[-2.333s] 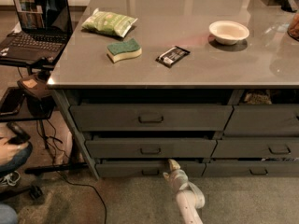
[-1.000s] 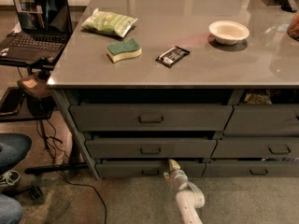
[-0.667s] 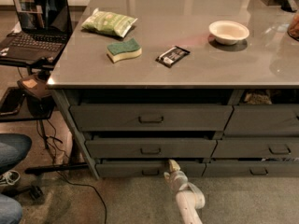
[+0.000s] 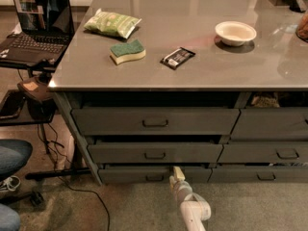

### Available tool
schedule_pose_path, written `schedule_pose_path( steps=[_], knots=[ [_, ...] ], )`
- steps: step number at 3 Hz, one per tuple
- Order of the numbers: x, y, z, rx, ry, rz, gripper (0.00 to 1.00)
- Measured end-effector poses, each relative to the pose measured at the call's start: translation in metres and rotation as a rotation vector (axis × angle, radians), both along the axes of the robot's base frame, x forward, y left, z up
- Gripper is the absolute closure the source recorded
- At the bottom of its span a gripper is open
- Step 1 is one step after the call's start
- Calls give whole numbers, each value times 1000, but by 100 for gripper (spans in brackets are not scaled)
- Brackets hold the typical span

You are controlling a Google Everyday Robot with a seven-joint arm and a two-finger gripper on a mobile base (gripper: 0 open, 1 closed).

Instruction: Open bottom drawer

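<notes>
Your gripper (image 4: 178, 173) has moved slightly; the bottom drawer (image 4: 125, 175) stays unopened, its handle (image 4: 155, 177) just left of the jaws. Whether they're clenched, I can't tell.

Dark grey bottom drawer (image 4: 130, 174), cream hand (image 4: 178, 173) at its top edge (green sponge (image 4: 127, 51) on grey counter (image 4: 192, 23)).

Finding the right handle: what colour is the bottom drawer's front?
The bottom drawer is dark grey, camera view; tool at its top edge.
</notes>
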State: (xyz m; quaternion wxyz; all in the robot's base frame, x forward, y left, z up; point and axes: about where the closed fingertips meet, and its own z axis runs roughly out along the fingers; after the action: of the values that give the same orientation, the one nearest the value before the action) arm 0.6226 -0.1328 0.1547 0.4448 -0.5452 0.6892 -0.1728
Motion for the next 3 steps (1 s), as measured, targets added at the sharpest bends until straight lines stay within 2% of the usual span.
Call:
schedule_pose_path(
  steps=[2, 3],
  knots=[
    [1, 0, 5, -1, 0, 1, 100],
    [-2, 2, 2, -28, 15, 20, 100]
  ],
)
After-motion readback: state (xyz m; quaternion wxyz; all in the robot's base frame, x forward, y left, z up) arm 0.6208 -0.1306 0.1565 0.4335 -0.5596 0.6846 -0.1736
